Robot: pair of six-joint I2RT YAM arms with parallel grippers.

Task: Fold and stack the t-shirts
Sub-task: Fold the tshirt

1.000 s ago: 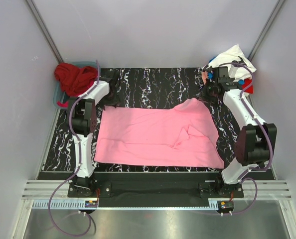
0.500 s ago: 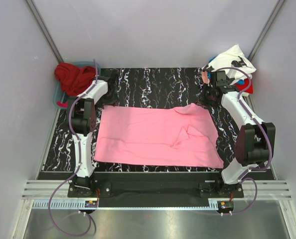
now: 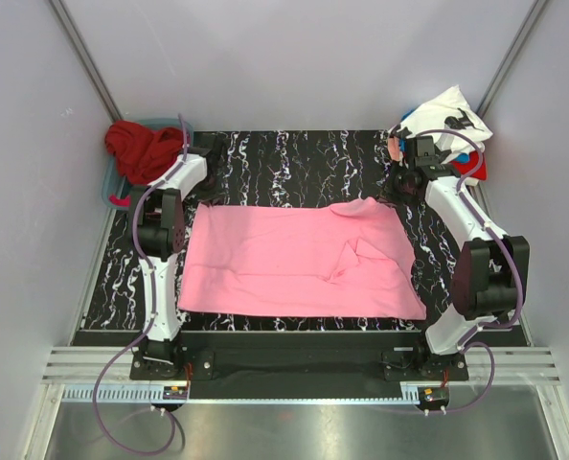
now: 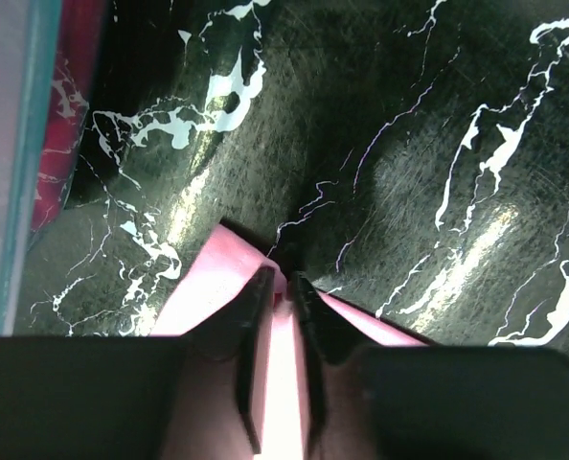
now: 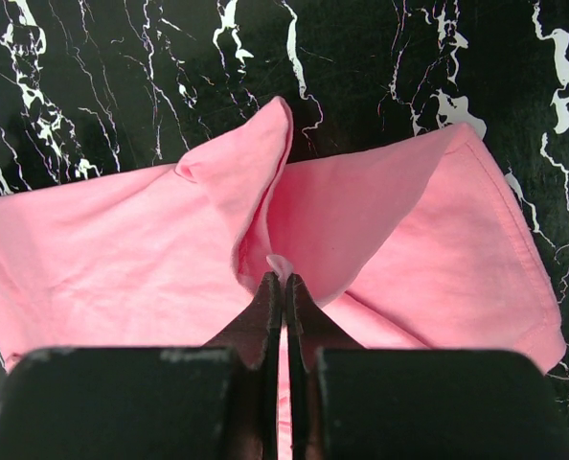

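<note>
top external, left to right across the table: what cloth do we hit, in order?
red shirts in the teal bin → pink t-shirt spread flat → white printed shirt pile

On black marbled table (image 3: 294,165) centre lies pink cloth t-shirt (image 3: 284,261), spread flat; dark red cloth shirt (image 3: 146,149) in teal plastic bin (image 3: 108,187) far left; white printed cloth shirts (image 3: 449,113) heaped far right.

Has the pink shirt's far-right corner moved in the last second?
Hardly. The far-right corner of the pink t-shirt has stayed almost where it was, near the shirt pile.
</note>
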